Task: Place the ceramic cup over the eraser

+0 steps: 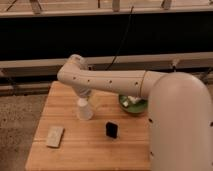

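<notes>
On the wooden table (80, 152), one plain white tapered ceramic cup (84, 111) stands upright left of centre, and the gripper (86, 95) is right over its top with jaws spread wide, though I can't tell if they're touching. Right of it there's one green bowl (131, 111) holding pale bits. One grey-beige block (55, 136) lies lower left, and one small black eraser (112, 130) sits just below centre.
</notes>
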